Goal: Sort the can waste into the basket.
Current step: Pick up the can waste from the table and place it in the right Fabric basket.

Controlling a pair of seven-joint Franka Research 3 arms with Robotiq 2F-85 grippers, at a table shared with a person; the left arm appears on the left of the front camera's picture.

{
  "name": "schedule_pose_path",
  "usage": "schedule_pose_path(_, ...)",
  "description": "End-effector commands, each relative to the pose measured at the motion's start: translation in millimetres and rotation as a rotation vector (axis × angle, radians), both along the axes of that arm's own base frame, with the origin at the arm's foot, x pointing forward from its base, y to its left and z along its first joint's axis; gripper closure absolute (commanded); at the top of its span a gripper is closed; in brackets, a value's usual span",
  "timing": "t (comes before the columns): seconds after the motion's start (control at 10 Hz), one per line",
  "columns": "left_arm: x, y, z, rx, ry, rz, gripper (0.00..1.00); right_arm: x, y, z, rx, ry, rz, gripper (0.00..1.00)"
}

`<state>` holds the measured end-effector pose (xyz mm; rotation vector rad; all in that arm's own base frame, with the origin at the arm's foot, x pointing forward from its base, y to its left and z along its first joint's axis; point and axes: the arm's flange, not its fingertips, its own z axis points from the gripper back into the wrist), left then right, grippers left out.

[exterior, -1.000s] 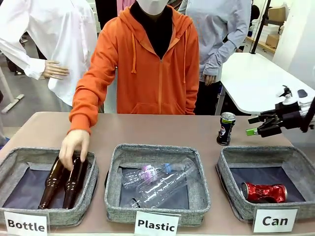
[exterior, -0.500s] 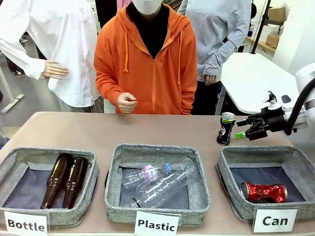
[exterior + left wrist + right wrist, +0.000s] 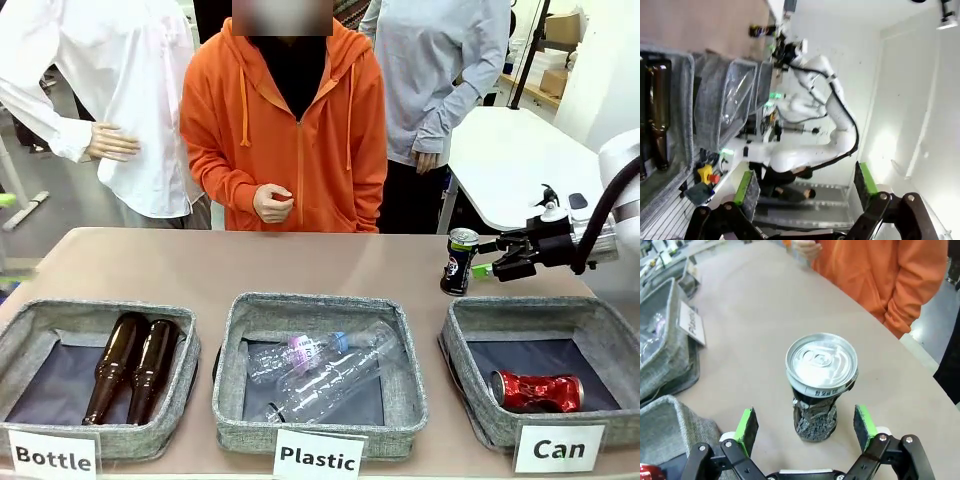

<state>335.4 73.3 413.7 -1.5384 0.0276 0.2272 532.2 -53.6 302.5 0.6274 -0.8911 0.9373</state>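
Observation:
A dark can (image 3: 459,262) with a silver top stands upright on the table behind the "Can" basket (image 3: 470,322). My right gripper (image 3: 488,264) is open just to its right, at can height. In the right wrist view the dark can (image 3: 820,385) stands between the green pads (image 3: 747,424), apart from both, its lower body dented. A crushed red can (image 3: 536,391) lies inside the basket, behind the white "Can" card (image 3: 558,448). My left gripper (image 3: 806,182) is open and holds nothing, off the table's left side.
A "Plastic" basket (image 3: 318,305) with clear bottles sits in the middle. A "Bottle" basket (image 3: 60,312) holds two brown bottles (image 3: 130,365) at the left. A person in an orange hoodie (image 3: 290,130) stands at the far edge with a hand (image 3: 272,203) held at the waist.
My right gripper has moved left, up to the dark can. The person has drawn the hand back from the Bottle basket and stood upright.

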Motion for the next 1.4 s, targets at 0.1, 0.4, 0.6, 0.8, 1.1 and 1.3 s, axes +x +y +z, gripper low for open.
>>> schedule_pose_path(0.1,8,-46,-22,0.041,0.059,-0.107,0.0,18,11,-14,0.049,-0.053,-0.026,0.0)
schedule_pose_path(0.4,10,-39,-14,0.031,0.034,-0.095,0.0,26,18,-27,0.098,-0.058,-0.05,0.0)
schedule_pose_path(0.6,10,-39,-14,0.031,0.034,-0.095,0.0,31,23,-33,0.136,-0.05,-0.045,0.0)
schedule_pose_path(0.8,10,-39,-14,0.031,0.034,-0.095,0.0,29,26,-39,0.13,-0.013,-0.015,0.54)
schedule_pose_path(1.1,10,-39,-14,0.031,0.034,-0.095,0.0,32,28,-42,0.19,0.021,0.007,1.0)
schedule_pose_path(1.3,10,-39,-14,0.031,0.034,-0.095,0.0,33,28,-41,0.195,0.024,0.011,0.87)
